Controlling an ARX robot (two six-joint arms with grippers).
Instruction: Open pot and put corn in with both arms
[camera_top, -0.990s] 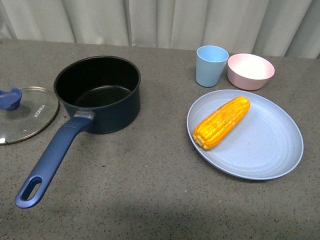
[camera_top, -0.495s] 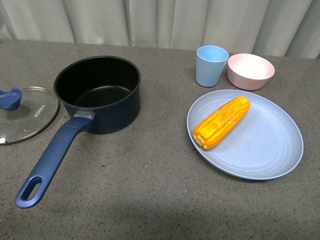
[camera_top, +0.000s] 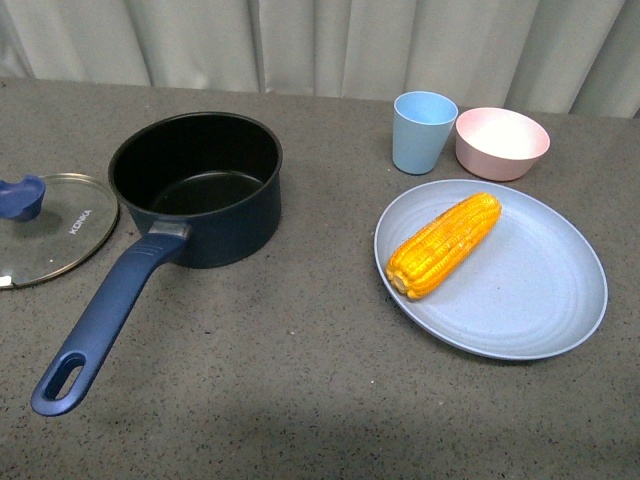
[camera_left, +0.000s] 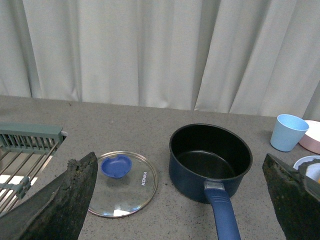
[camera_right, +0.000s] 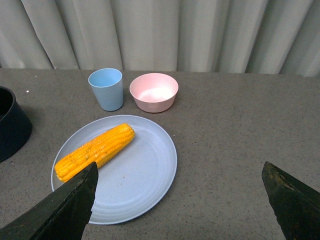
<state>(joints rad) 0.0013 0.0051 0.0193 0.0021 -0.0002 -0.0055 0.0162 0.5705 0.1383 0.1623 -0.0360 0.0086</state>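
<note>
The navy pot (camera_top: 196, 190) stands open on the grey table, its long blue handle (camera_top: 105, 315) pointing to the near left. Its glass lid with the blue knob (camera_top: 45, 227) lies flat to its left. The corn (camera_top: 445, 244) lies on a light blue plate (camera_top: 520, 290) at the right. Neither arm shows in the front view. My left gripper (camera_left: 180, 200) is open and empty, held back above the pot (camera_left: 210, 161) and lid (camera_left: 122, 182). My right gripper (camera_right: 180, 200) is open and empty, near the plate (camera_right: 135, 175) with the corn (camera_right: 95, 150).
A light blue cup (camera_top: 422, 131) and a pink bowl (camera_top: 501, 142) stand behind the plate. A green-grey wire rack (camera_left: 25, 155) sits left of the lid in the left wrist view. Pale curtains hang behind the table.
</note>
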